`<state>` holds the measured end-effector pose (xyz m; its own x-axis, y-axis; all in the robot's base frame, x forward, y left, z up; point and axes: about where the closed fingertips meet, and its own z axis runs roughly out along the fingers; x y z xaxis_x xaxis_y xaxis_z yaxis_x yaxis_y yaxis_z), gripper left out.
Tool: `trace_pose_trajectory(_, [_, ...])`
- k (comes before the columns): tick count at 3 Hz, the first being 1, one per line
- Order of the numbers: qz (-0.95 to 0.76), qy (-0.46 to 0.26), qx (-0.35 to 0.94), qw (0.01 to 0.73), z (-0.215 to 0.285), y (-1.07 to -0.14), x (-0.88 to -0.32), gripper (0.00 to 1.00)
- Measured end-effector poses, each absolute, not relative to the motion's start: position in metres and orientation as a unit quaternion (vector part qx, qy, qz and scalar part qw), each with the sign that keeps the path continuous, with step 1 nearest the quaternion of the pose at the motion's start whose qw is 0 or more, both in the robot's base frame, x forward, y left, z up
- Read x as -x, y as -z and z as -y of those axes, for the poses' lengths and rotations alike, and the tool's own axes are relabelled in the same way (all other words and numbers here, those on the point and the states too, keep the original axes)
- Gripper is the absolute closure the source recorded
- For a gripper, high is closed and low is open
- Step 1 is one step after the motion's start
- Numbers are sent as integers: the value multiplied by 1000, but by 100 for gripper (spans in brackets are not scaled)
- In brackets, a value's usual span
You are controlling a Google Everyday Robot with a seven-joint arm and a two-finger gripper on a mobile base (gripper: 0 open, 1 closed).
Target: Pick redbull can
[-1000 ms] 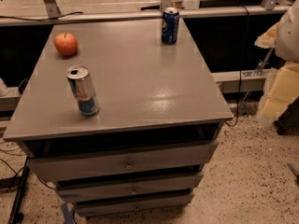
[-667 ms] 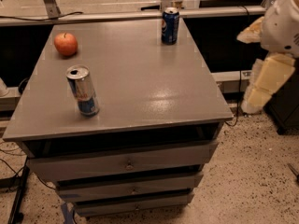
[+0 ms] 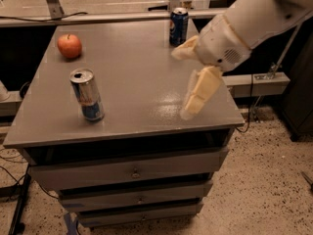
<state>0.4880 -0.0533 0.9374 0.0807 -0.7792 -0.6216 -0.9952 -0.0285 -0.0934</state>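
A: Entry one, gripper [image 3: 180, 84]: held above the table [image 3: 132, 67], fingers spread, nothing pinched.

B: Entry two, redbull can [image 3: 87, 94]: stood upright, well to its left. It could be toppled by a sideways knock, or the blue can [image 3: 179, 26] at the back right mistaken for it.

The gripper [image 3: 180, 84] hangs right of centre over the grey tabletop [image 3: 137, 72], its fingers spread wide apart. Between it and the redbull can [image 3: 87, 94] at centre left lies a broad stretch of bare surface with nothing standing in it. The apple [image 3: 69, 45] sits at upper left, well apart from that can. The dark-blue can [image 3: 179, 26] stands at the top of the frame, near the gripper's upper finger and the arm [image 3: 254, 18]
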Motion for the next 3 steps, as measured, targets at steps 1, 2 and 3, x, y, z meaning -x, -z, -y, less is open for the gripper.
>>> trace_pose_trajectory(1, [-616, -290, 673, 291, 1, -917, -483, 0])
trace_pose_trajectory(2, [-597, -349, 644, 327, -38, -905, -485, 0])
trace_pose_trajectory(3, [-586, -386, 615, 360, -73, -895, -501, 0])
